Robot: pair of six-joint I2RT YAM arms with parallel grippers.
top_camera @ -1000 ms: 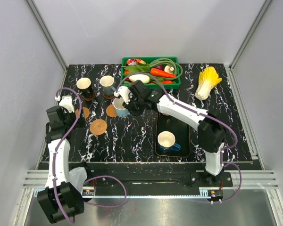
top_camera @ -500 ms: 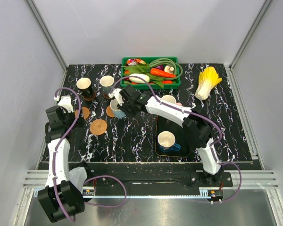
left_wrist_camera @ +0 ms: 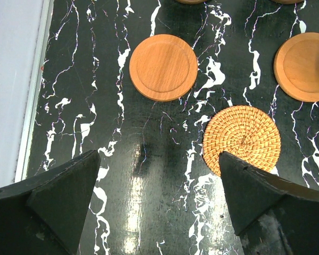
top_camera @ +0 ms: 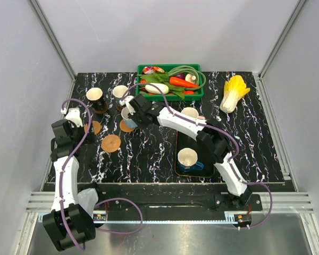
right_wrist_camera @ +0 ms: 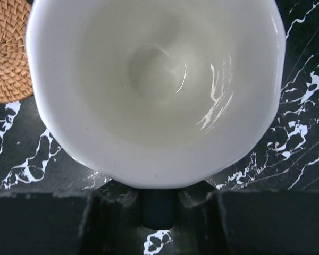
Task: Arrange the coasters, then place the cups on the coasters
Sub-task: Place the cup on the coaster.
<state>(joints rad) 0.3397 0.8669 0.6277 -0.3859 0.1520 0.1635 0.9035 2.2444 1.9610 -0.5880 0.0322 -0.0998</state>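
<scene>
The right wrist view shows the cream inside of the cup [right_wrist_camera: 154, 90], with the right gripper [right_wrist_camera: 158, 197] clamped on it. The left gripper [left_wrist_camera: 158, 159] gapes beside a woven coaster [left_wrist_camera: 242, 139], lower right.

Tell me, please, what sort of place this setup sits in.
Most likely a robotics lab test cell, not a real kitchen: bare grey walls on aluminium framing enclose a marbled black table, and a green crate holds toy-looking vegetables.

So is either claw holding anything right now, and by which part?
The right claw grips a cup by its handle; the left claw is open, holding nothing.
</scene>
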